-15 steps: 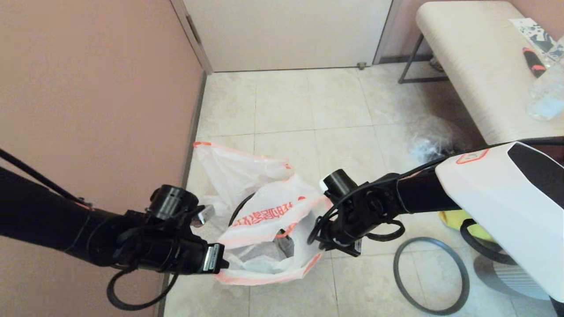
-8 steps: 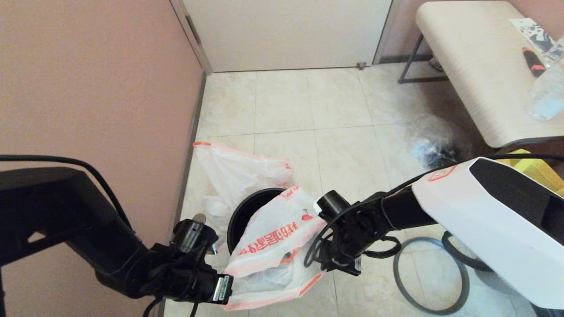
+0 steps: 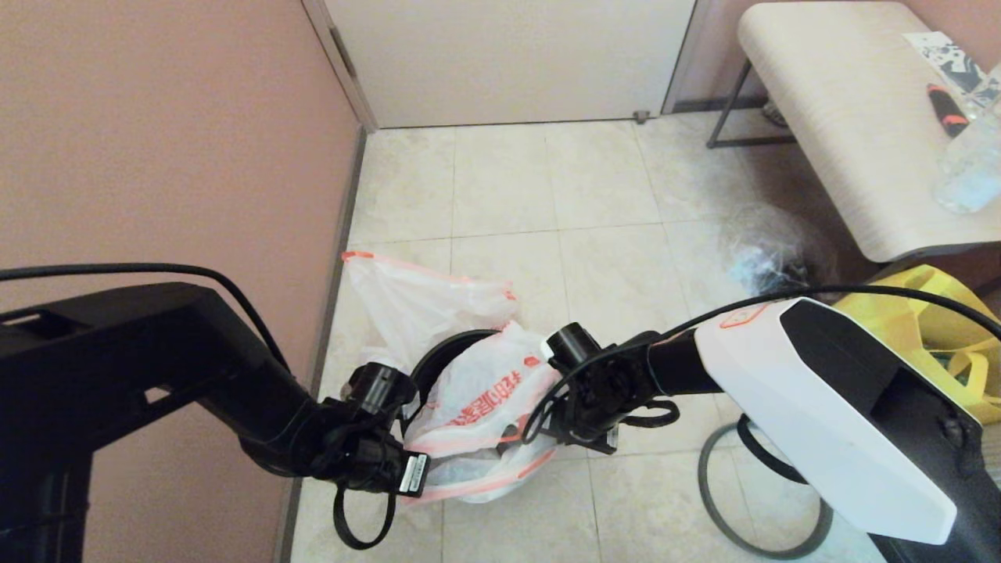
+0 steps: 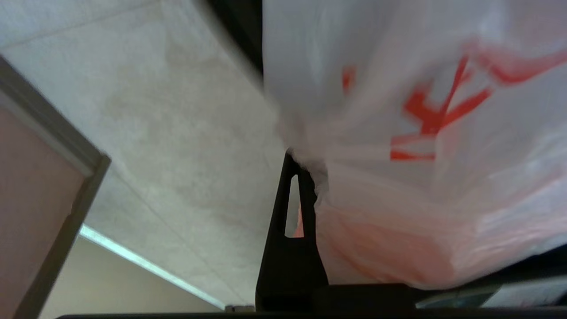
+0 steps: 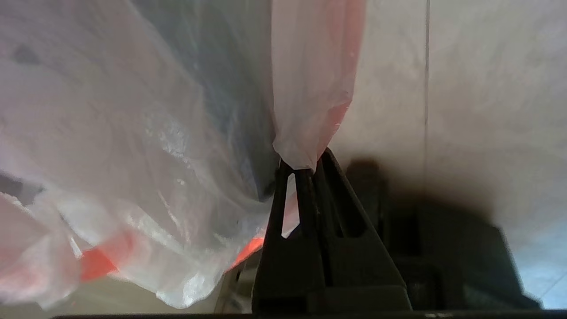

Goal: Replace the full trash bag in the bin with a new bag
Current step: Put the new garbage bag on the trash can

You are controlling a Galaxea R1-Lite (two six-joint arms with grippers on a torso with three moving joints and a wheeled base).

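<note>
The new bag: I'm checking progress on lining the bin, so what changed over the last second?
Both grippers, left and right, carried the new bag down, over the bin; its mouth narrowed. Each stays shut on a bag edge. The full trash bag behind the bin, the hoop on the floor and the bench stayed put.

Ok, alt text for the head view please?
Both grippers, left gripper and right gripper, pinch opposite edges of the new bag, holding it open over the bin beside the full trash bag.
</note>
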